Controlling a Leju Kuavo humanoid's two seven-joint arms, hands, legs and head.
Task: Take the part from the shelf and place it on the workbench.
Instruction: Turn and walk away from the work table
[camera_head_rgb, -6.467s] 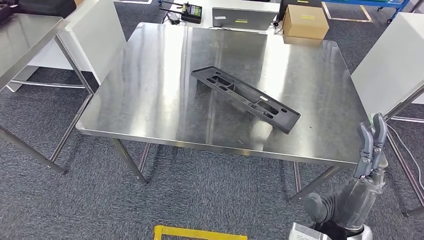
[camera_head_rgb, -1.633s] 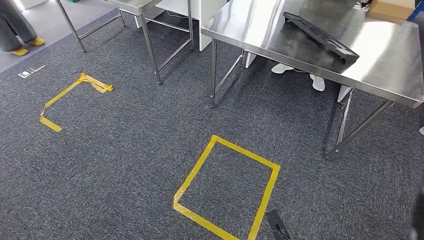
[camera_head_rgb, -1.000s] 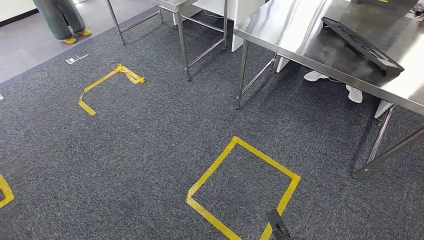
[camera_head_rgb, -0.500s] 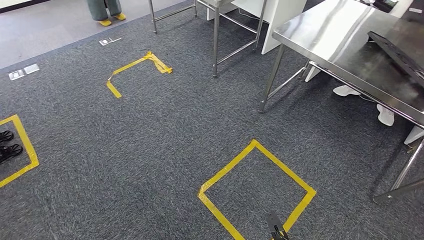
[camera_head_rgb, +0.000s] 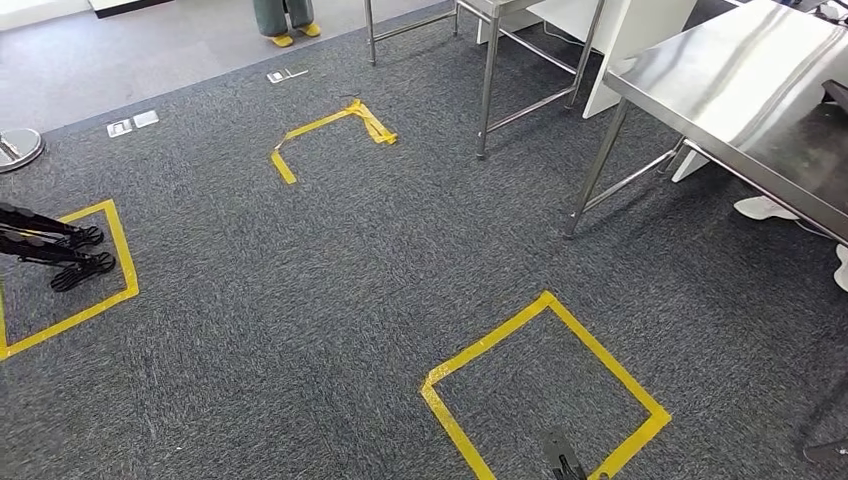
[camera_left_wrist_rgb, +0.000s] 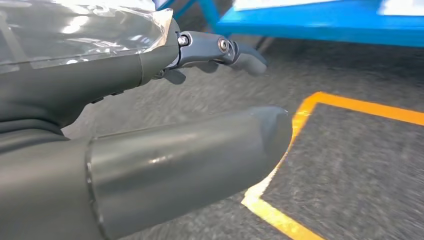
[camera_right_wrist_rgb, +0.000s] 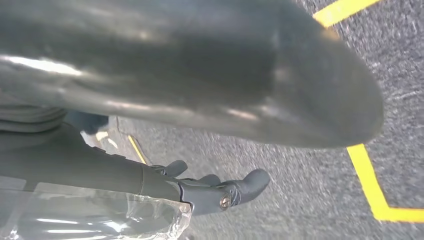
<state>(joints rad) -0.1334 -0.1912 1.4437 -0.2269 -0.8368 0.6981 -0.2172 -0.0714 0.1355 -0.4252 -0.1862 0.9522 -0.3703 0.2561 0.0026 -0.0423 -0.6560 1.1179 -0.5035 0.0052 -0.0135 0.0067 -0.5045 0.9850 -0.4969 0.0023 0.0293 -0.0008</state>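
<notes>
The steel workbench (camera_head_rgb: 740, 80) stands at the right of the head view. A dark corner of the black part (camera_head_rgb: 838, 94) lies on it at the picture's right edge; the rest is cut off. My left hand (camera_left_wrist_rgb: 150, 125) hangs over grey carpet and yellow tape, thumb and fingers apart, holding nothing. My right hand (camera_right_wrist_rgb: 175, 100) also hangs above the carpet, its fingers (camera_right_wrist_rgb: 225, 192) spread away from the thumb, with nothing in it.
A yellow tape square (camera_head_rgb: 545, 385) marks the carpet just ahead, and a tape corner (camera_head_rgb: 330, 130) lies farther off. Black stand feet (camera_head_rgb: 60, 250) sit in another tape square at the left. A second table's legs (camera_head_rgb: 487, 90) and a person's feet (camera_head_rgb: 282, 35) are at the back.
The camera has turned left, away from the workbench: the table and the part on it have slid to the right edge, and the left tape square with the black feet has come into view.
</notes>
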